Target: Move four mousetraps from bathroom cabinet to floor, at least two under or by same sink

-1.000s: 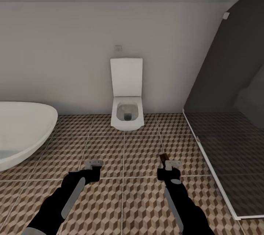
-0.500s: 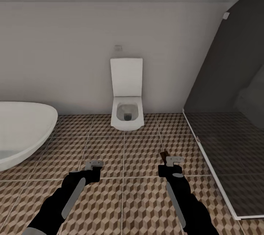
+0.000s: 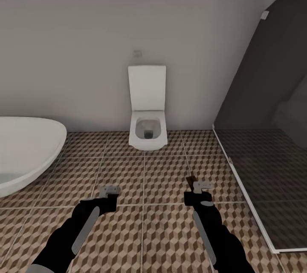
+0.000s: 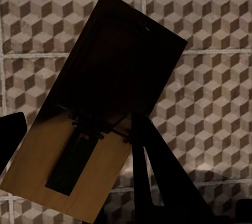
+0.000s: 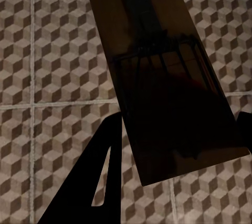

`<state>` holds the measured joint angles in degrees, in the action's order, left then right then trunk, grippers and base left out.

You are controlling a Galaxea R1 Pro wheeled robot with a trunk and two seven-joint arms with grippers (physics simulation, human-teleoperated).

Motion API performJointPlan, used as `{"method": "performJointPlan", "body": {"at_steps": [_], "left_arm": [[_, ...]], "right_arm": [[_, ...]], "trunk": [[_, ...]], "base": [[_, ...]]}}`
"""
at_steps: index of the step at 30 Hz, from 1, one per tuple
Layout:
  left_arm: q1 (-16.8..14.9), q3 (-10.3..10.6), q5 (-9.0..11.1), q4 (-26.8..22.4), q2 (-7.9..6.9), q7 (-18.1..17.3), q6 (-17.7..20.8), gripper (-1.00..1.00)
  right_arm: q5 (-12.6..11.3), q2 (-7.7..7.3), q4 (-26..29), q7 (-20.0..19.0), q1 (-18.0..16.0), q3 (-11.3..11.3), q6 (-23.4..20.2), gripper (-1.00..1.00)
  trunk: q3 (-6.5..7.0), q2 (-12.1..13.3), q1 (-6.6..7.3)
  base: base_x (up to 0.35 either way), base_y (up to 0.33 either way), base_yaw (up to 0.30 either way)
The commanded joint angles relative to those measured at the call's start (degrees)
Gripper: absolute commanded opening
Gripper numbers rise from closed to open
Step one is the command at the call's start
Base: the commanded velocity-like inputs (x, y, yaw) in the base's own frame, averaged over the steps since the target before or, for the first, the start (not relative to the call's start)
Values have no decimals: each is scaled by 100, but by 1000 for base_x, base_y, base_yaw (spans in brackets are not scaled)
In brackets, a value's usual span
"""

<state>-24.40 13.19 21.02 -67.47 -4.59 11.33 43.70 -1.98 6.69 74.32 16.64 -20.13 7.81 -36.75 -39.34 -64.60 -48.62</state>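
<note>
Each hand (image 3: 109,191) (image 3: 199,188) grips mousetrap (image 4: 100,108) (image 5: 168,77); no writing

You are holding both arms forward and low, your left gripper (image 3: 109,189) and right gripper (image 3: 199,186) each clamping a mousetrap (image 4: 100,114)

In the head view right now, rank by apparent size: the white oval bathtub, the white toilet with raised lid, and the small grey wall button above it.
1. White oval bathtub, cut off by the frame edge and nearer the camera, so its lead is partly nearness.
2. White toilet with raised lid.
3. Small grey wall button, plainly smallest.
</note>
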Motion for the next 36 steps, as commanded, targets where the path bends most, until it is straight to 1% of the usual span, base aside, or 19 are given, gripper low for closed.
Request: {"method": "performJointPlan", "body": {"at_steps": [1,16,36], "left_arm": [[-4,20,60,-5,-6,53,15,-100],[-4,26,60,-3,-6,53,15,-100],[-4,34,63,-3,1,53,15,-100]], "right_arm": [[-30,-1,5,49,-5,10,-25,-100],[-30,-1,4,41,-4,10,-23,-100],[-30,-1,4,41,-7,10,-22,-100]], "trunk": [[-13,-3,0],[-145,-3,0],[-686,-805,-439]], "base": [[0,0,0],[0,0,0],[0,0,0]]}}
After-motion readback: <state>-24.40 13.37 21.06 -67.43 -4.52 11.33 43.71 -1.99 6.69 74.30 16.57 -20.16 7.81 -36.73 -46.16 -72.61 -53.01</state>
